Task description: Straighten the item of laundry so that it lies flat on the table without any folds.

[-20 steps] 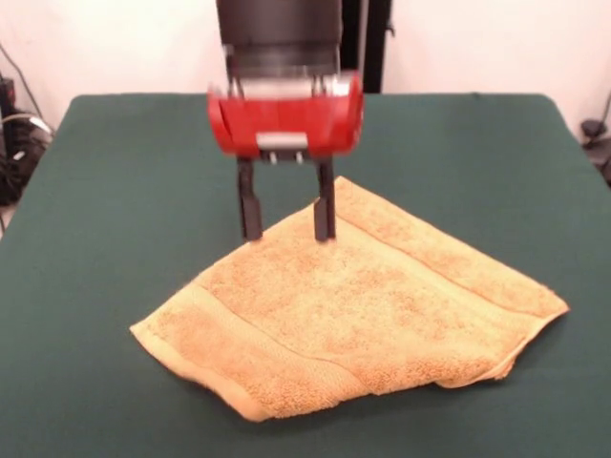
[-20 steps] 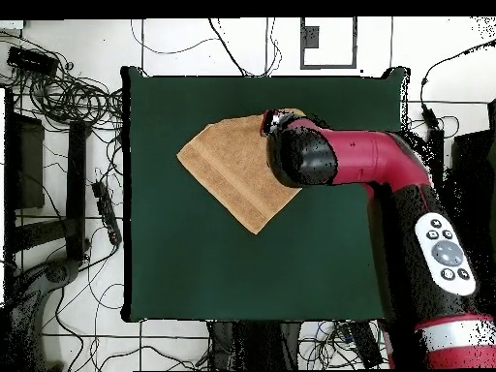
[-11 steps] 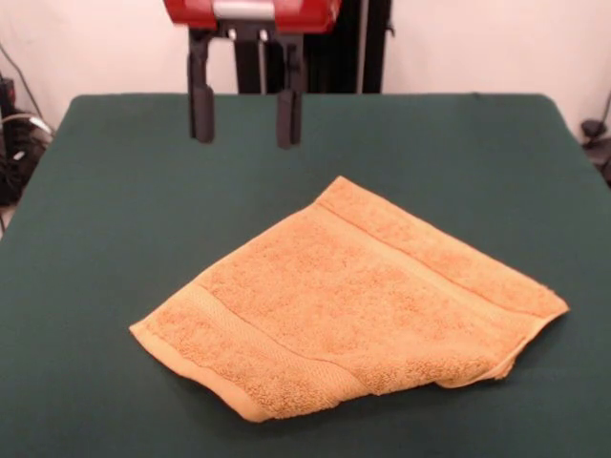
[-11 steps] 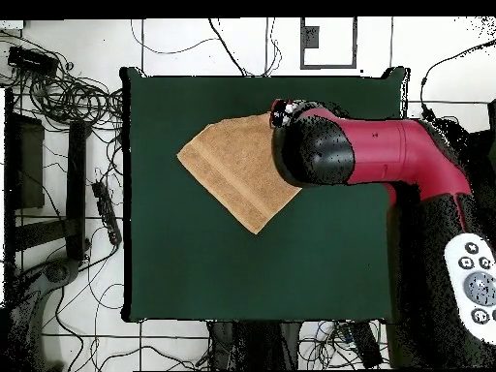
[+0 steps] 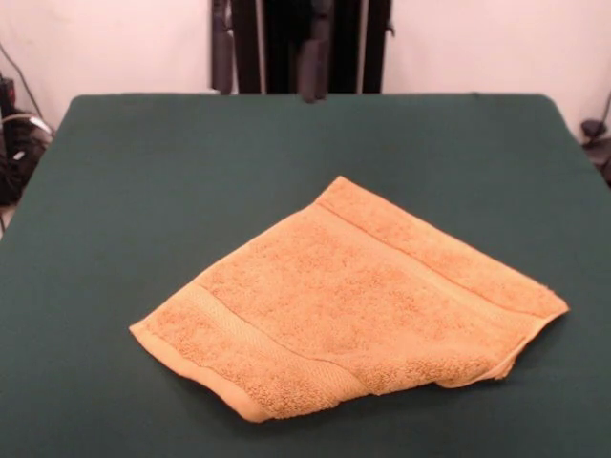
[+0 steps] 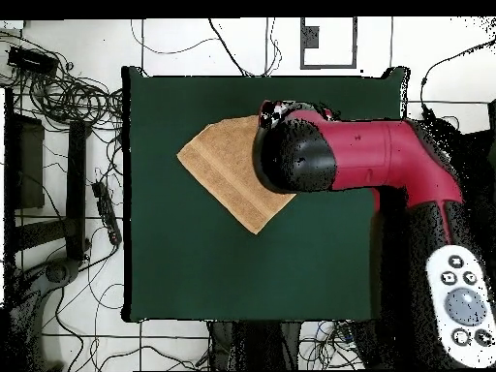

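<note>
Towel (image 5: 358, 301) lies on the table (image 5: 124, 172), one corner tucked under. Gripper (image 5: 269, 57) hangs high over the towel's near part, fingers (image 5: 311, 62) apart, holding nothing.

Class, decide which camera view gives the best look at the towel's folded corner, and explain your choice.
The front view: the towel lies unobstructed on the table, and the doubled-under corner at its right edge shows plainly. In the overhead view the arm covers part of the towel, though not that corner.
</note>
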Available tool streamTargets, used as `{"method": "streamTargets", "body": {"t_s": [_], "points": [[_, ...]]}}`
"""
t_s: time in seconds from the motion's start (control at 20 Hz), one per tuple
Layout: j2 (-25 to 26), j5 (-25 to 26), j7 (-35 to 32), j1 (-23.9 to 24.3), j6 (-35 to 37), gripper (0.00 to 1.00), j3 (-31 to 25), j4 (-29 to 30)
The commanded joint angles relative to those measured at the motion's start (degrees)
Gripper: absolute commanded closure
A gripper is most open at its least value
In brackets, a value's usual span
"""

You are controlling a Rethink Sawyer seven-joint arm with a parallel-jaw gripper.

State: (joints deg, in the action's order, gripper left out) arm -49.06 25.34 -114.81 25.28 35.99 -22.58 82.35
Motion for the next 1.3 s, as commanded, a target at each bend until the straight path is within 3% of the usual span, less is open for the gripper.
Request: {"method": "streamTargets", "body": {"t_s": [0.05,0.55,0.8,1.3], "points": [[3.4,-1.0,-8.5,-6.5,1.6,0.0,2.3,10.1],[7.2,-1.7,-10.3,-10.0,-2.9,0.0,6.1,10.8],[11.7,-1.9,-8.3,-9.1,-6.6,0.0,6.0,9.9],[15.8,-3.2,-8.9,-9.2,-11.0,0.0,7.1,8.7]]}}
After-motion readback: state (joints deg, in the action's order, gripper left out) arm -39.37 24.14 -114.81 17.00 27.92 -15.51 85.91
